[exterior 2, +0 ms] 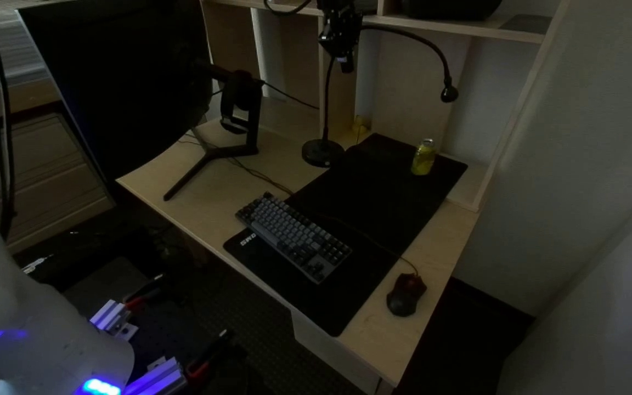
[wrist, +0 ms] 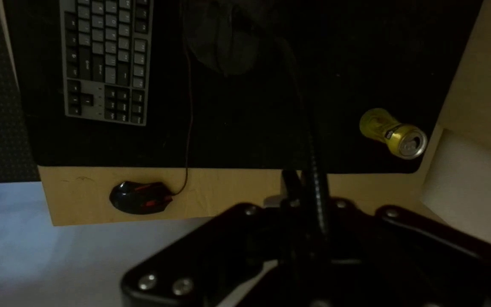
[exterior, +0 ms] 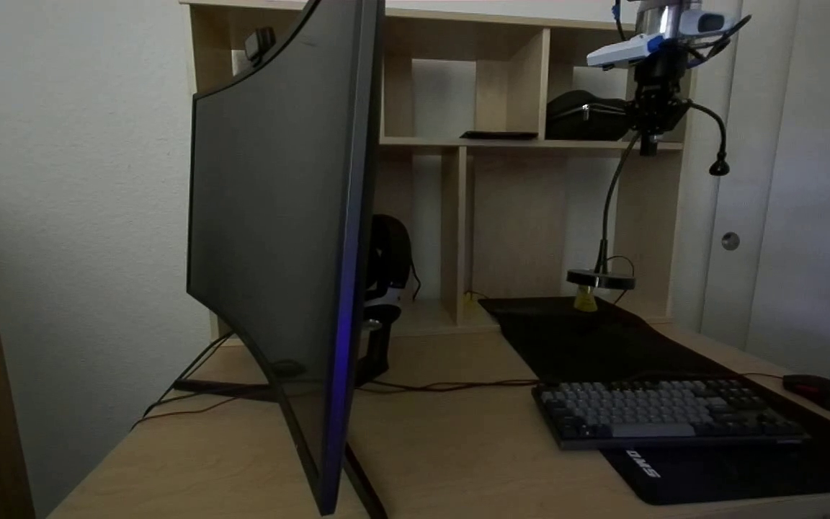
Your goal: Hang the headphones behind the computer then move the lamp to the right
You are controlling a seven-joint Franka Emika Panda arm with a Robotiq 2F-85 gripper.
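One black gooseneck lamp with a round base is gripped by its flexible neck in the black metal hand, the fingers closed on it, with the base raised above the pale wooden table and the small head hanging to the hand's right in both exterior views. Black headphones hang behind the large curved black monitor on the left. A yellow metal can stands toward the far end of the long black mat, a grey-and-black keyboard toward the near end.
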